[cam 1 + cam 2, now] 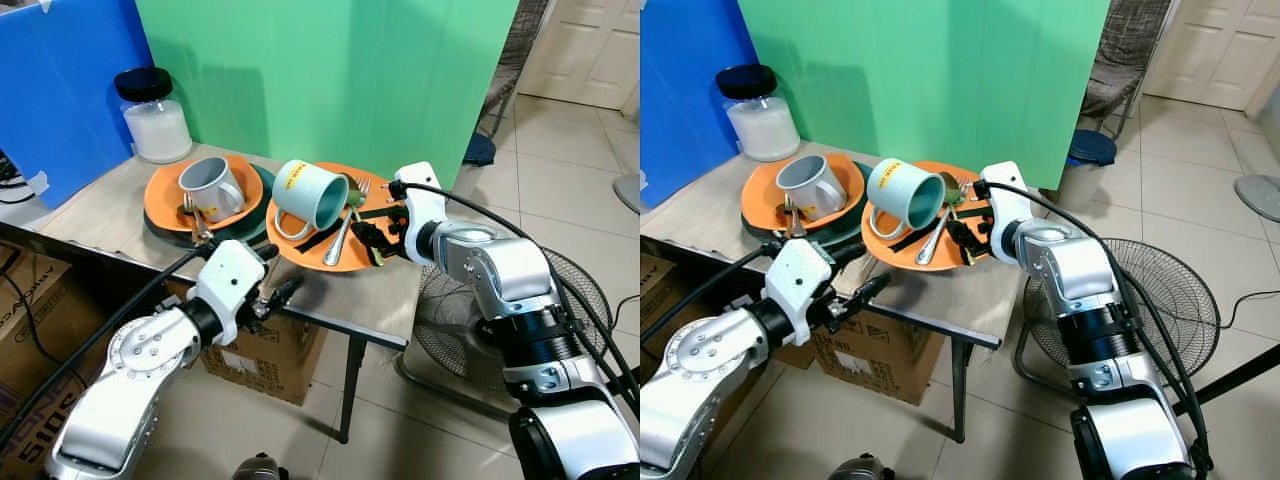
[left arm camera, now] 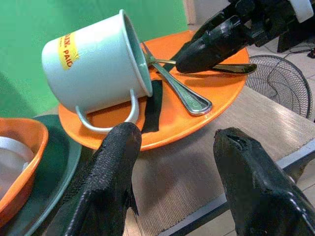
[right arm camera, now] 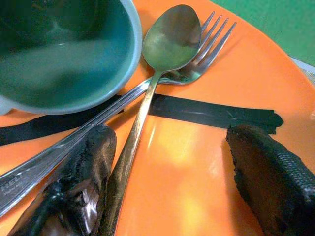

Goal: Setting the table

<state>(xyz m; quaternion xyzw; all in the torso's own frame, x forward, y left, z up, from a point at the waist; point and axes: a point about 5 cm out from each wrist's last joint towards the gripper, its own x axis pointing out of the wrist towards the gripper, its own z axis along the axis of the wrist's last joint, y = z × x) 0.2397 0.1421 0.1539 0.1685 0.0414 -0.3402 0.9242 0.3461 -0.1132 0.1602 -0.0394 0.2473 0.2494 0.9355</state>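
Right gripper (image 1: 372, 238): fingers spread, poised low over the near orange plate (image 1: 300, 252), one finger (image 3: 81, 167) above the spoon (image 3: 167, 37) handle, the other (image 3: 275, 177) above bare plate.
Left gripper (image 1: 283, 293): fingers apart, holding nothing, at the table's (image 1: 110, 205) front edge just short of that plate's rim.
Pale green mug (image 1: 308, 195): on its side on the near plate, mouth toward the right gripper; yellow label, red lettering, "PAID" partly legible.
Fork (image 3: 209, 37): under the spoon, beside the mug; handle stamped, unreadable.
Black tape strip (image 3: 211, 112): across the plate.
Grey mug (image 1: 210, 186): on the second orange plate (image 1: 165, 195), over a dark green plate (image 1: 262, 190).
Lidded jar (image 1: 152, 115): rear corner.
Cardboard box (image 1: 30, 300): partial lettering.
Fan (image 1: 570, 290): floor, right of the table.
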